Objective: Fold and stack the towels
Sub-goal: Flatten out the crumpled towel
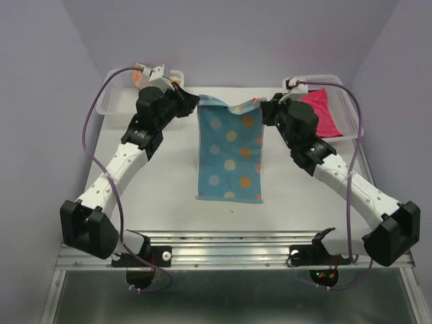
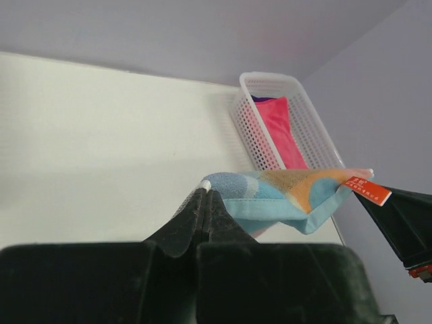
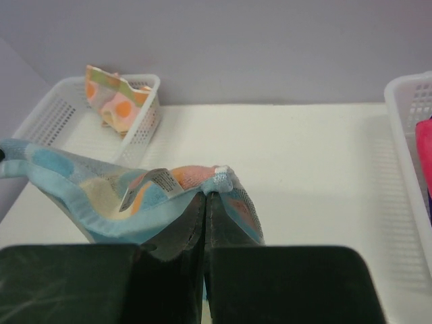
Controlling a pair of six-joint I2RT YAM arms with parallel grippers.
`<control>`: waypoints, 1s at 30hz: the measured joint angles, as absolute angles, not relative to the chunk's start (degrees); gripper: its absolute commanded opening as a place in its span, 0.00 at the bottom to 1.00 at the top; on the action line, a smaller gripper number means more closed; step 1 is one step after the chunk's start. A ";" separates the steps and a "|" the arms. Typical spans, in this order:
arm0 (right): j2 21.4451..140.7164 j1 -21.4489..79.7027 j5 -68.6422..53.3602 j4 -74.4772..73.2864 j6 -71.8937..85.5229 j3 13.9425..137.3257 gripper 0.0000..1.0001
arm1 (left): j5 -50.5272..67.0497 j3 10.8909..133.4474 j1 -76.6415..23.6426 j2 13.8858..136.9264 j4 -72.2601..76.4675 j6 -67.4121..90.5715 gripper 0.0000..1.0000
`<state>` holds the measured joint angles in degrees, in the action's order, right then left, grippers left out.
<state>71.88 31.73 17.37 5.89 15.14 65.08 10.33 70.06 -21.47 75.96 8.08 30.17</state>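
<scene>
The light-blue patterned towel (image 1: 229, 152) with pale and orange dots hangs spread between both grippers, its lower edge lying on the table near the middle. My left gripper (image 1: 196, 102) is shut on its far left corner (image 2: 223, 183). My right gripper (image 1: 264, 104) is shut on its far right corner (image 3: 226, 177). The bright pink towel (image 1: 322, 111) lies in the right basket, also seen in the left wrist view (image 2: 280, 128). The orange-yellow-pink patterned towel (image 3: 115, 98) lies in the left basket. A sliver of dark purple (image 2: 262, 98) shows behind the pink towel.
A white mesh basket (image 1: 113, 94) stands at the back left and another (image 1: 351, 118) at the back right. The white table (image 1: 169, 182) has a metal rail at its near edge. Purple walls close in the back and sides.
</scene>
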 measured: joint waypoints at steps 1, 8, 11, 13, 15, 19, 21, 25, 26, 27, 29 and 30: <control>73.60 31.44 17.65 6.83 14.90 65.10 0.01 | 11.29 70.72 -20.38 77.54 8.21 30.20 0.00; 89.14 27.73 16.95 11.68 14.87 68.69 0.01 | 19.75 78.04 -13.13 94.54 11.97 30.68 0.00; 95.53 25.85 15.66 13.67 15.51 70.94 0.01 | 22.92 83.94 -11.31 104.33 12.62 30.83 0.00; 99.13 24.95 14.66 14.37 16.03 72.53 0.01 | 24.16 87.05 -10.57 109.32 12.45 30.87 0.00; 102.91 24.14 13.58 14.76 16.49 74.54 0.01 | 25.50 89.82 -9.91 114.45 12.27 30.89 0.00; 108.33 23.24 11.73 14.85 17.23 77.19 0.01 | 26.85 91.22 -9.28 120.55 11.29 30.92 0.00; 110.13 23.07 11.09 14.87 17.61 78.04 0.01 | 26.81 91.22 -9.23 121.21 10.09 30.89 0.00; 112.07 22.92 9.52 14.61 18.24 78.63 0.01 | 26.74 91.20 -9.26 121.01 10.13 30.83 0.00; 112.14 22.92 9.06 14.44 18.41 78.63 0.01 | 26.72 91.00 -9.26 120.86 10.28 30.81 0.00; 112.12 22.92 8.51 14.48 18.68 78.63 0.01 | 26.68 90.41 -9.26 120.46 10.44 30.79 0.00; 111.94 22.92 7.79 14.59 19.20 78.61 0.01 | 26.41 88.36 -9.26 119.07 10.74 30.72 0.00; 111.72 22.92 7.40 14.52 19.38 78.56 0.01 | 26.28 86.85 -9.26 117.95 10.72 30.72 0.00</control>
<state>111.72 22.92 7.40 14.52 19.38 78.56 26.28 86.85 -9.26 117.95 10.72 30.72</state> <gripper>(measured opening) 0.015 0.018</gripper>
